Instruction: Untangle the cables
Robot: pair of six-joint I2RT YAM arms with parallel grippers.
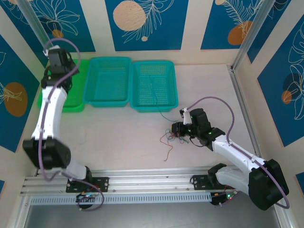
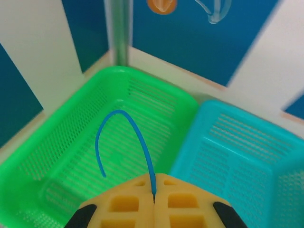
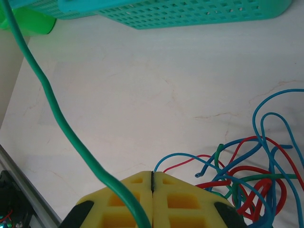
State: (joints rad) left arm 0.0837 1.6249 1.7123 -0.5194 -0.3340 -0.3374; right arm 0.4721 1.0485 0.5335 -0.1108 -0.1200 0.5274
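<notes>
Cables: in two places. Far left, one blue cable [image 2: 137, 135], its end pinched between the pressed-together pads of the left gripper [image 2: 153, 197], arching up and over, free end hanging in the air above the green basket [image 2: 57, 142]. Just right of that, a cyan basket [image 2: 237, 156], set side by side with the green one. Next along, a teal basket [image 1: 137, 88], with a green cable [image 1: 159, 102] trailing from inside it, over the near rim and down across the table [image 1: 118, 128] to the right gripper [image 1: 175, 129]. From the right wrist: pads [image 3: 180, 199] shut tight, seam closed, the green cable crossing over the left pad, a blue end rising right at the seam; clamped there or only lying close, cannot tell. Right of the seam, the tangle [image 3: 251, 175]: blue, red and green loops knotted together, lying on the table and running in behind the right pad. One red strand [image 1: 169, 151] straying toward the near edge.
</notes>
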